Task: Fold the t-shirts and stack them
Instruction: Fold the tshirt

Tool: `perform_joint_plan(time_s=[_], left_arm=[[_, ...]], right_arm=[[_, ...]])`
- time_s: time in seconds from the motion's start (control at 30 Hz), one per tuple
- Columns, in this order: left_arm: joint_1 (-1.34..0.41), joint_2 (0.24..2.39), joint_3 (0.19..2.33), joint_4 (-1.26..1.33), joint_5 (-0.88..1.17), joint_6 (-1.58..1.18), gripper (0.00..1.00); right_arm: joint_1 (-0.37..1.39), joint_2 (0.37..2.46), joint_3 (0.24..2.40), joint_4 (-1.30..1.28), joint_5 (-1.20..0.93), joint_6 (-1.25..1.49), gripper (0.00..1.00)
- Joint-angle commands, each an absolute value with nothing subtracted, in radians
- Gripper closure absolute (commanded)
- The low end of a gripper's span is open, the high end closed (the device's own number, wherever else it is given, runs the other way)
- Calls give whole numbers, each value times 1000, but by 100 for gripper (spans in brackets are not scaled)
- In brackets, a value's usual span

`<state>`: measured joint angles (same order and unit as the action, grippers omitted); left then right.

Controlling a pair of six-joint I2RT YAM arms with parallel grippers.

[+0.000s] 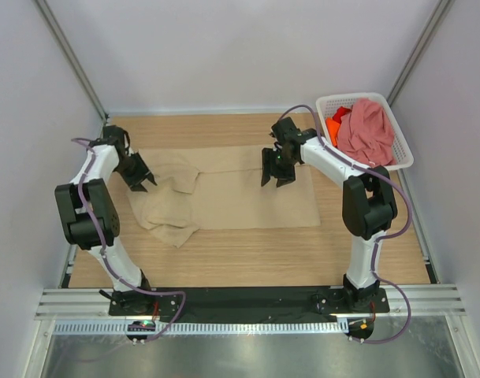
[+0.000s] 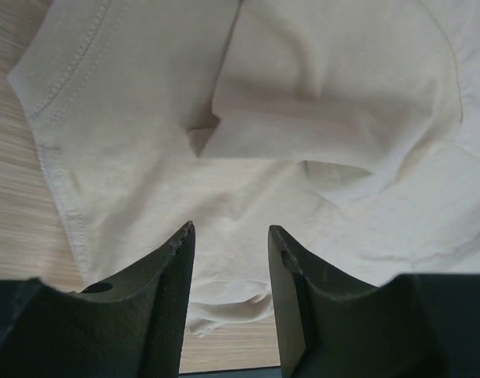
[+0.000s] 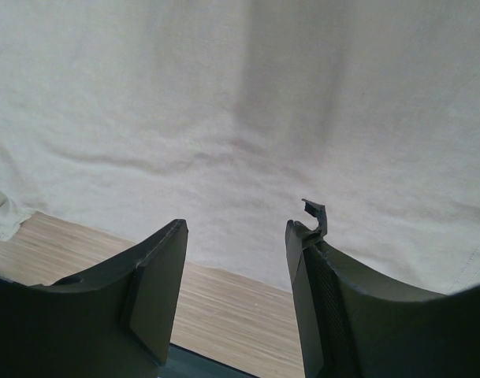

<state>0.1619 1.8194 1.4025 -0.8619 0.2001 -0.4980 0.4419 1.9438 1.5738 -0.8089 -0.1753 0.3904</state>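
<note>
The beige-tan t-shirt (image 1: 240, 189) lies spread across the middle of the wooden table (image 1: 247, 252). Its right part is flat, and its left end is bunched and folded over itself near the table's left edge. The left gripper (image 1: 143, 184) hangs over that rumpled end. Its claw is spread with nothing between the fingers, and its wrist view shows a folded flap of cloth lying on the shirt just ahead of them. The right gripper (image 1: 277, 181) is above the shirt's right half, toward the far side. Its claw is also spread and empty, and its wrist view shows smooth cloth ahead with bare wood close under the fingers. In the far right corner of the table stands a white lattice basket (image 1: 403, 157), which holds the dusty pink t-shirt (image 1: 367, 130) heaped up and the bright orange t-shirt (image 1: 334, 126) tucked against its left side.
</note>
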Motion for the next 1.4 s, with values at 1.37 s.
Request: perform_joint_plan(time_s=[1.37], left_arm=[[273, 1910, 1406, -758, 523, -560, 85]], right_arm=[[440, 1870, 1543, -779, -252, 348, 40]])
